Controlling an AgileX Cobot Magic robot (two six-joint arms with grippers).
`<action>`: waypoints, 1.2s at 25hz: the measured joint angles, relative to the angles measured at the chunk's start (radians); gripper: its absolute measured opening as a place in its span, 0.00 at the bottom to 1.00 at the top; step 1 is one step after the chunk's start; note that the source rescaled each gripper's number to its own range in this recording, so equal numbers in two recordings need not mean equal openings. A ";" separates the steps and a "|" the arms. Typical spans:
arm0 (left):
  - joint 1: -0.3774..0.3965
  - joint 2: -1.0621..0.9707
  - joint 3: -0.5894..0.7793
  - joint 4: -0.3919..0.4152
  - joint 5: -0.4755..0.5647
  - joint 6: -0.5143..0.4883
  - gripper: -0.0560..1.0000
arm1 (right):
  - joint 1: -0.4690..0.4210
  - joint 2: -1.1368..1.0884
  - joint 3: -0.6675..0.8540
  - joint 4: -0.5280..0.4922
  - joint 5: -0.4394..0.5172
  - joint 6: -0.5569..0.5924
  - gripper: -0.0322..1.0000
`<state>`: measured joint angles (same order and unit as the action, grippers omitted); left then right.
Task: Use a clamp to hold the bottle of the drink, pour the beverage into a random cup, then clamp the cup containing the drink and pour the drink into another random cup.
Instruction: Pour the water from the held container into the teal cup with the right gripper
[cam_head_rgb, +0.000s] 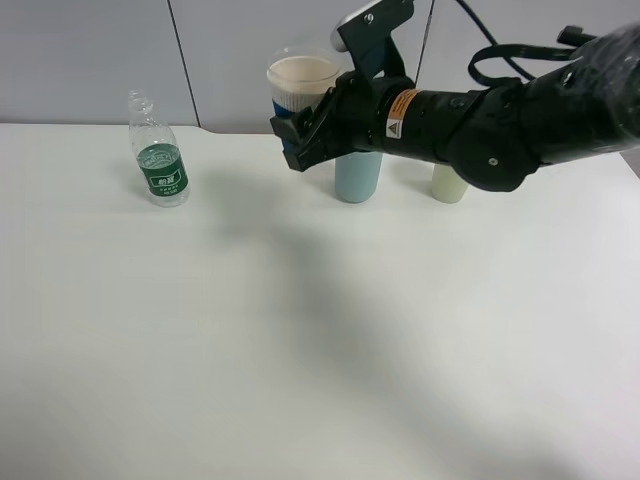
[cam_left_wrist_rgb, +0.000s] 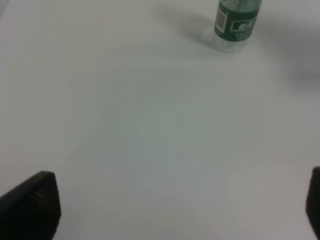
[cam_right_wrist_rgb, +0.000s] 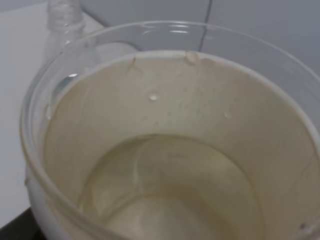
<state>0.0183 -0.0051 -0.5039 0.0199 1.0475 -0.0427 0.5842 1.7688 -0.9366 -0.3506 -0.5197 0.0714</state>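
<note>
Nearest the high camera is my right arm, reaching across the table (cam_head_rgb: 300, 350) with my right gripper (cam_head_rgb: 300, 130) clamped on the blue-sleeved cup (cam_head_rgb: 300, 80), which it holds upright in the air. Just under the gripper, back toward the wrist, stands the teal cup (cam_head_rgb: 357, 178); the pale green cup (cam_head_rgb: 449, 184) stands further back along the arm. The bottle (cam_head_rgb: 160, 160) is well apart, out beyond my fingertips. My arm hides the teal cup's mouth, so if I tip before the rim is over it, the drink goes onto the table, and rolling the wrist this low could knock that cup over

From the left wrist, my left gripper (cam_left_wrist_rgb: 172, 210) hangs wide open and holds nothing, with the bottle well ahead of it

From the right wrist, the beverage (cam_right_wrist_rgb: 170, 180) lies shallow in the beige bottom of the cup. A quick tilt could send it past the narrow teal mouth, and the sleeve could slip in my grip
</note>
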 joint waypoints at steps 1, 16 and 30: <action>0.000 0.000 0.000 0.000 0.000 0.000 1.00 | -0.013 -0.013 0.000 -0.006 0.010 0.001 0.04; 0.000 0.000 0.000 0.000 0.000 0.000 1.00 | -0.215 -0.111 0.000 -0.278 0.248 0.214 0.04; 0.000 0.000 0.000 0.000 0.000 0.000 1.00 | -0.230 -0.099 -0.129 -0.607 0.512 0.390 0.04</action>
<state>0.0183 -0.0051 -0.5039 0.0199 1.0475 -0.0427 0.3546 1.6694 -1.0654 -0.9573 -0.0080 0.4610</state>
